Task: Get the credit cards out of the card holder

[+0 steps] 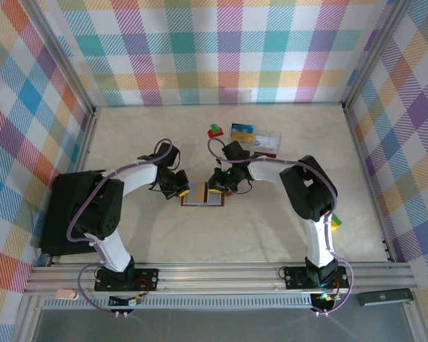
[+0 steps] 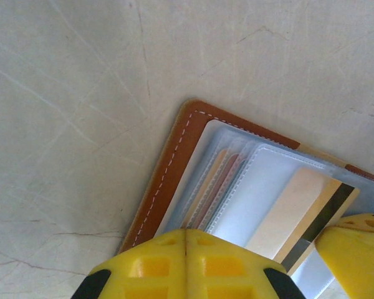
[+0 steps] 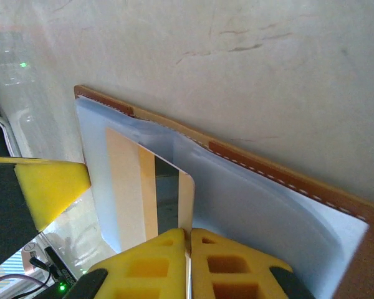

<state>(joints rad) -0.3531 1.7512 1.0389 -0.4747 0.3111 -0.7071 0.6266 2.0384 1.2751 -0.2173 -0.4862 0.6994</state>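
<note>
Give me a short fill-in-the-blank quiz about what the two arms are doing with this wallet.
1. The card holder lies ____ on the table.
2. The right gripper pinches a credit card that bears a dark ____.
3. The left gripper has its jaws ____.
Missing words: open; stripe; shut.

Card [image 3: 146,187] end behind right pincer [image 3: 188,235]
</note>
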